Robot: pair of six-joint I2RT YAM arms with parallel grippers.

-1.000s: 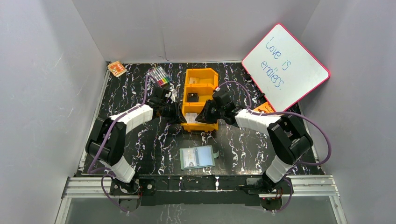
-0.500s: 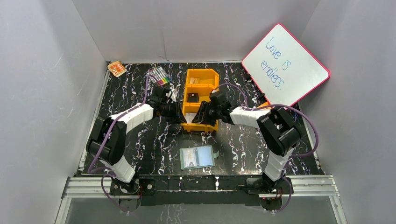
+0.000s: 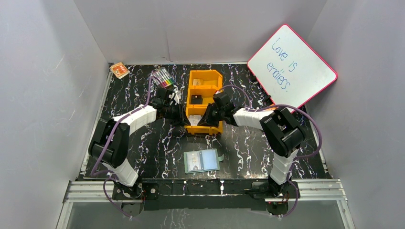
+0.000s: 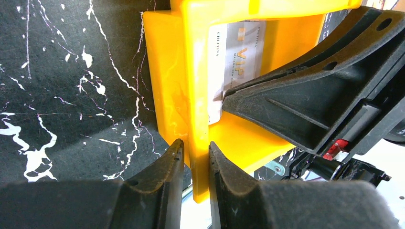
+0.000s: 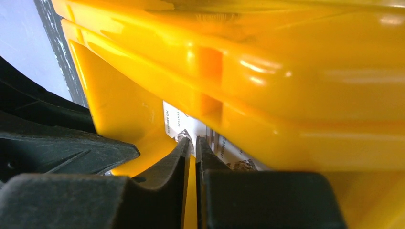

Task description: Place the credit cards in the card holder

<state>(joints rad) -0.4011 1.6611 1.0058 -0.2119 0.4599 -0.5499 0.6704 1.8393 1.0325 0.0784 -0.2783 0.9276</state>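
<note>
The right arm has swung in toward the orange tray (image 3: 206,73) over the last second: from above, its elbow sits further left than it did, and the right gripper (image 5: 192,139) is deeper in the tray's near compartment. The left arm has not moved. The left gripper (image 4: 196,145) is clamped on the left wall of that same compartment and steadies the tray on the desk (image 3: 143,143).

I judge this a fresh reach for a credit card (image 4: 239,62), with the tray braced for the pull. The pick is not yet proven.

The card leans against the inside of the compartment, pale, with "VIP" print showing in the left wrist view. The right gripper's fingers are drawn nearly together, only a thin slit between them, and their tips are right at the card's lower edge. In the right wrist view the card shows just beyond the tips. Whether its edge is actually caught between them cannot be told.

The card holder (image 3: 203,161) lies open on the near part of the desk, between the two arm bases and well apart from the tray, its pale blue inner side up.
</note>
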